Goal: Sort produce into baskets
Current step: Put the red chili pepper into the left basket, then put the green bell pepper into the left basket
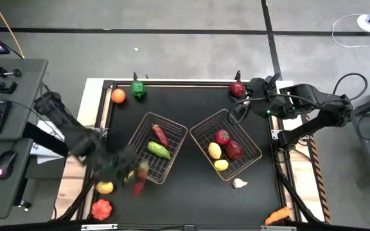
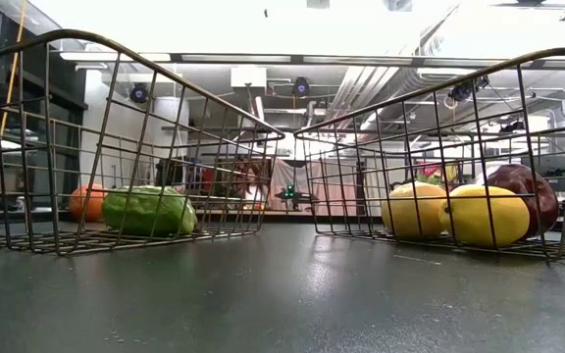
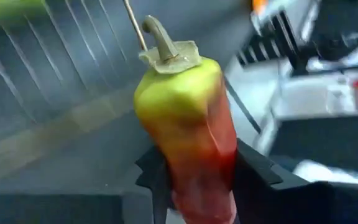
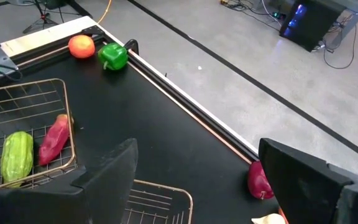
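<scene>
The left wrist view alone shows the left pincer (image 3: 194, 186) clamped on a green-to-red pepper (image 3: 188, 118), blurred overhead, while the right pincer (image 4: 197, 180) gapes empty.

Left gripper (image 1: 135, 178) jaws clamped near table's front, right gripper (image 1: 241, 102) jaws spread

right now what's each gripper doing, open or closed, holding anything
Left gripper: closed on a green-to-red pepper, near the left basket.
Right gripper: open, holding nothing, at the table's far right corner by a dark red fruit.
</scene>
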